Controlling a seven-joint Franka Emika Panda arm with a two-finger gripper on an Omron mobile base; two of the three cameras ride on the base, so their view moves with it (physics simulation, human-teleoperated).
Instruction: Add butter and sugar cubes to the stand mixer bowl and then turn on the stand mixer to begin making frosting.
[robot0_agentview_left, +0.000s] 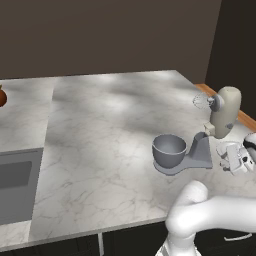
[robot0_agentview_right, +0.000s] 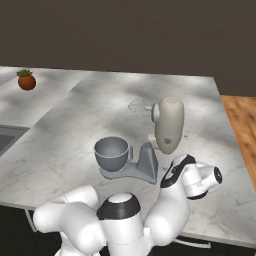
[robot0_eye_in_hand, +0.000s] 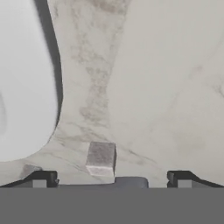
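Dark finger tips are seen at the bottom of the hand view, set far apart, so the gripper (robot0_eye_in_hand: 109, 179) is spread to its widest and nothing is clamped between the jaws. Between the tips, but touching neither, a small pale sugar cube (robot0_eye_in_hand: 101, 158) lies on the marble counter (robot0_eye_in_hand: 166, 87). A second, smaller pale block (robot0_eye_in_hand: 29, 170) is partly cut off beside the left tip, and what it is cannot be made out. A large white rounded edge (robot0_eye_in_hand: 22, 87) is cut off at the left of that view; it may be a plate, though this cannot be settled.

In the base views the hand is held low beside the stand mixer (robot0_agentview_right: 165, 127), to its right, and the fingers themselves are hidden there by the wrist and the arm.

The stand mixer bowl (robot0_agentview_left: 169, 150) is seated on the mixer's grey base, upright and open, and its inside appears bare, though the bottom is in shadow. The cream head is tilted up, with the wire whisk (robot0_agentview_right: 139, 107) faint against the counter. The butter cannot be made out.

A small potted plant (robot0_agentview_right: 26, 80) stands far back on the left, and a sink (robot0_agentview_left: 15, 180) is cut off at the left edge.
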